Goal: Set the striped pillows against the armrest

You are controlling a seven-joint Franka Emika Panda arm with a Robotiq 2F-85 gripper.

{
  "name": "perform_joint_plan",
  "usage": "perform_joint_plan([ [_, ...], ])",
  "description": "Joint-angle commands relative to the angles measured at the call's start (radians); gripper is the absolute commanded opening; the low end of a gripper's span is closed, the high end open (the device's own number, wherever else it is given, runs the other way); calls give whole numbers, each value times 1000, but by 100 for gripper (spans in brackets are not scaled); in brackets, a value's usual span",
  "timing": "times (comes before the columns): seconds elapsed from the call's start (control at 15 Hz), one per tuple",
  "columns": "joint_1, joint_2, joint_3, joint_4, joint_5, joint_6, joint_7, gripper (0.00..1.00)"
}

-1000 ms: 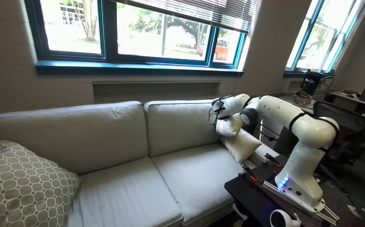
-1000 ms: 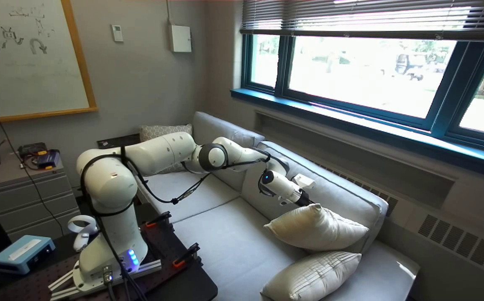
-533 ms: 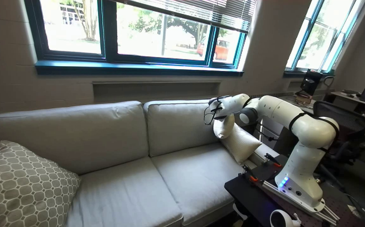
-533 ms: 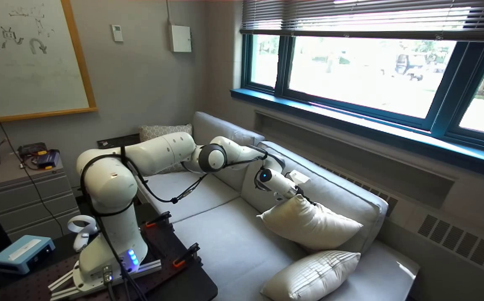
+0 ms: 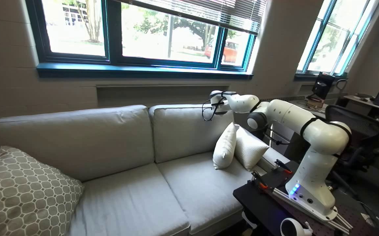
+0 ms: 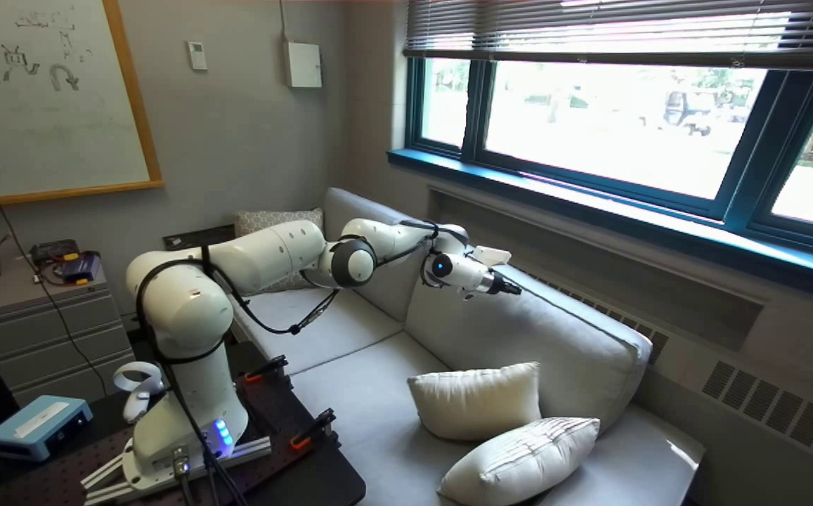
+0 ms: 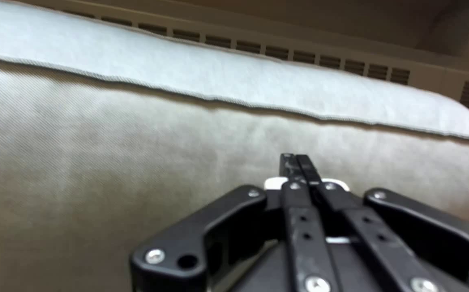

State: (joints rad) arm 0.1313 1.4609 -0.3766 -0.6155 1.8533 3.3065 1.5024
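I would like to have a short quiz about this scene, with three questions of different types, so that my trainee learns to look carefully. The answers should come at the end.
1. How many small cream pillows are near the armrest?

2. Where is the large patterned pillow?
A) Between the small cream pillows
B) On the windowsill
C) At the opposite end of the sofa from that armrest

3. True or false: in the wrist view, the fingers are closed together, holding nothing.

Key: 1. Two. 2. C. 3. True.
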Motion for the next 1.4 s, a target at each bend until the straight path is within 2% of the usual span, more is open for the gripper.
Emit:
perform_joint_plan([
  [0.0,-63,27,80,181,103,-58,-226,1],
  [0.27,-116,22,143,191,298,-186,-479,1],
  [0.4,-140,2,166,119,400,-290,-623,1],
  [0.47,-151,4,177,95,449,-319,-698,29],
  [0.53,-164,6,194,63,490,-379,-772,29],
  [0.67,-185,13,226,-8,565,-482,-883,42],
  [0.73,-199,17,252,-47,605,-561,-926,52],
  [0.87,-204,26,286,-113,654,-690,-981,65],
  [1.13,-182,-42,327,-321,672,-913,-1098,96],
  [1.2,-176,-63,335,-370,676,-954,-1133,100],
  [1.33,-161,-115,341,-473,669,-1015,-1195,100],
])
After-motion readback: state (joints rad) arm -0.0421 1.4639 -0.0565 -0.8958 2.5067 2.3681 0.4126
